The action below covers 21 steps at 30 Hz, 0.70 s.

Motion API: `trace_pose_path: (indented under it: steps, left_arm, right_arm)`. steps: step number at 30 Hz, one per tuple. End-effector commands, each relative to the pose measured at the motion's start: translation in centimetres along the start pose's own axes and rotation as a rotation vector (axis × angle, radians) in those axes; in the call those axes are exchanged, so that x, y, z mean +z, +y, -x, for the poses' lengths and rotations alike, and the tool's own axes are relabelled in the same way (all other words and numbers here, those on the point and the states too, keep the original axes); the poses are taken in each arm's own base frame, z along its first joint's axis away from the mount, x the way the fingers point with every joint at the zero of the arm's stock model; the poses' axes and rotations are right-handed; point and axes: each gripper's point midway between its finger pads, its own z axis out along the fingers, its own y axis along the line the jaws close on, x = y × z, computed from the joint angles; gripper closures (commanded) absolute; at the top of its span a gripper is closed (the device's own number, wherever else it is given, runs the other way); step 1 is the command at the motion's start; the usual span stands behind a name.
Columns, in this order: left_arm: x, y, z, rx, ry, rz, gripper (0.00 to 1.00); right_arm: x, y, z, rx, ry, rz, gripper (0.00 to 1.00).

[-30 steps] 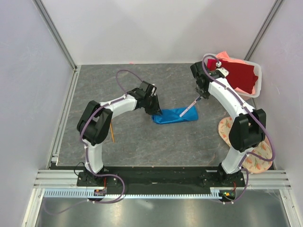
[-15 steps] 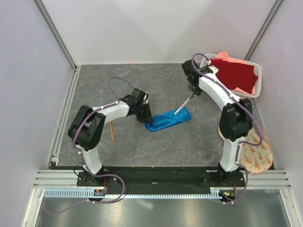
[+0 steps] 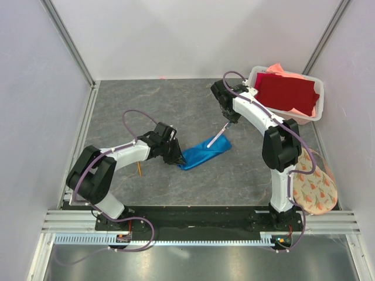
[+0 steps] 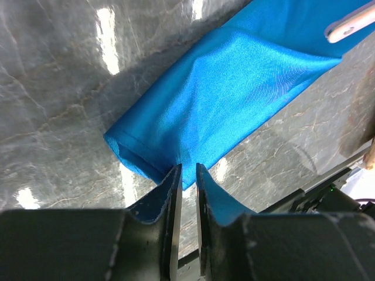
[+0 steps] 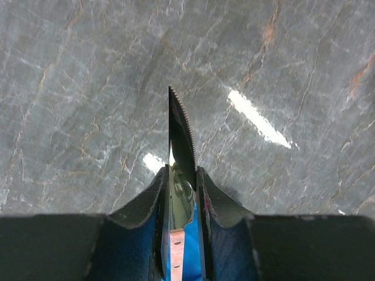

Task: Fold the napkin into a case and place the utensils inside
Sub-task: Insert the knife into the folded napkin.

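The napkin point(image 3: 202, 153) is seen near the middle of the surface point(image 3: 176, 105), folded into a narrow blue strip that runs slantwise from near left to far right. Its near-left end is pinched by the left fingers point(image 3: 174, 156), which are closed almost fully on the edge of the cloth. In the left wrist view only a thin slit is left between them, and blue fabric is seen at their tips. The right fingers point(image 3: 228, 119) are held beyond the far-right end of the strip and are clamped on a utensil point(image 3: 215, 137). In the right wrist view its serrated blade is seen standing out between them. The pale, coppery handle is pointed toward the napkin and, from above, is seen crossing the strip's far-right end. Whether the handle touches the cloth cannot be told.

A thin orange stick point(image 3: 139, 170) is seen lying on the surface just beside the left forearm, apart from the napkin. A white basket point(image 3: 320, 108) is set in the far right corner, and a dark red cloth point(image 3: 287, 93) and a salmon-pink cloth point(image 3: 280, 69) are held in it. A round floral mat point(image 3: 319, 190) is laid at the near right and is partly hidden by the right arm. From above, the pinched end of the napkin is seen at the left fingertips.
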Motion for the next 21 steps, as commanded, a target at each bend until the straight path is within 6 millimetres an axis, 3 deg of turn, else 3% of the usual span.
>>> trace_pose_path:
  steps: [1,9,21]
  left_arm:
    - [-0.5,-1.6,1.1,-0.006,-0.057,-0.049,0.78]
    - [-0.4,-1.3,0.7,-0.011,-0.051,-0.047,0.78]
    - [-0.2,-0.7,-0.3,-0.010,-0.053,-0.046,0.78]
  right_arm:
    - [-0.6,0.0,0.5,0.048,-0.028,-0.018,0.92]
    - [0.3,-0.8,-0.5,0.036,-0.014,-0.056,0.91]
    - [0.5,-1.8,-4.2,0.038,0.092,-0.081,0.91]
